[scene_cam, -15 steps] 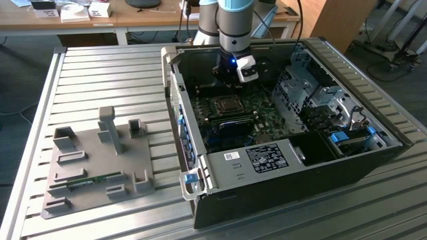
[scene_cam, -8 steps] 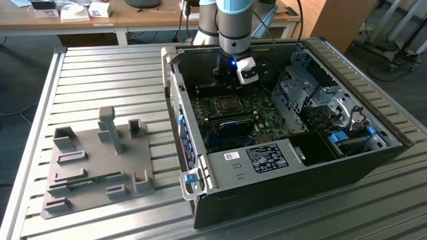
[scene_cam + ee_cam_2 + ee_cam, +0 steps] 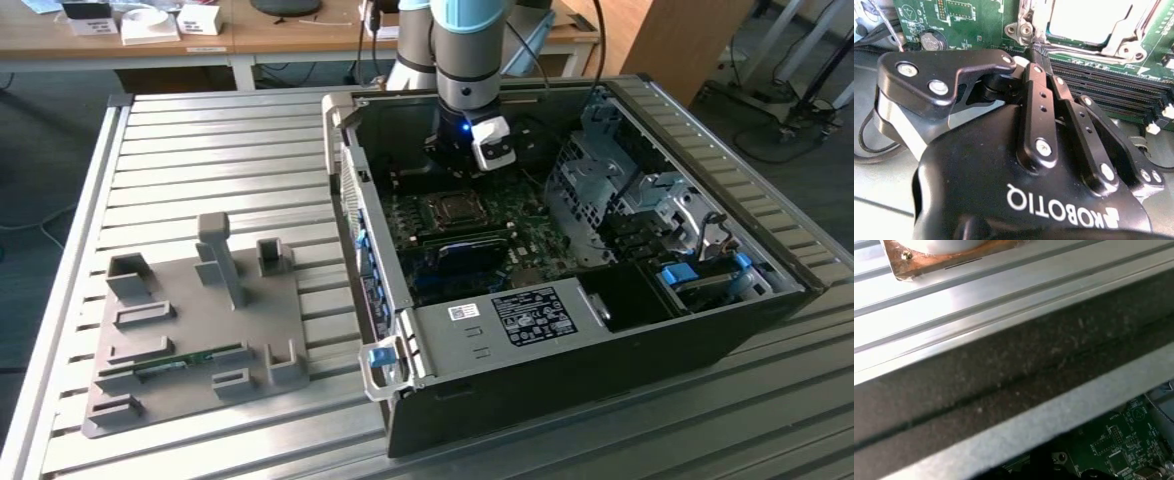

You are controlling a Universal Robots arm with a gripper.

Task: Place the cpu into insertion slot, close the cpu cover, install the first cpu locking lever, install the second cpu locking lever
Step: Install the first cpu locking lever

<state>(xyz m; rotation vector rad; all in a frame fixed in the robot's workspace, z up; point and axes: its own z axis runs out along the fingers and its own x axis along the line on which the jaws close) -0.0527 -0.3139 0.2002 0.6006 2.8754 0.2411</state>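
My arm reaches down into the open computer case (image 3: 574, 250) that lies on the slatted aluminium table (image 3: 200, 150). My gripper (image 3: 1035, 50) is narrow, with the fingers (image 3: 1040, 100) drawn together to a point; nothing shows between the tips.

In the second wrist view the tips sit just beside the corner of the socket assembly, touching or nearly touching the thin locking lever (image 3: 1079, 50) that runs along the socket's edge; I cannot tell if there is contact.

The cpu (image 3: 1089, 20) lies flat in the insertion slot (image 3: 1054, 31), with its pale metal top showing through the window of the cpu cover (image 3: 1134, 30), which lies down over it.

In the exterior view the socket (image 3: 454, 210) sits on the green motherboard (image 3: 467, 250) at about 6 o'clock from my wrist, close below it. The long black memory slots (image 3: 1114, 85) run beside the socket.

At 9 o'clock from the case, well apart, a grey fixture tray (image 3: 200, 320) rests on the table with a green memory stick (image 3: 174, 362) lying in it.

In the first wrist view, the case wall (image 3: 1004, 380) crosses in front of table slats and a strip of green board.
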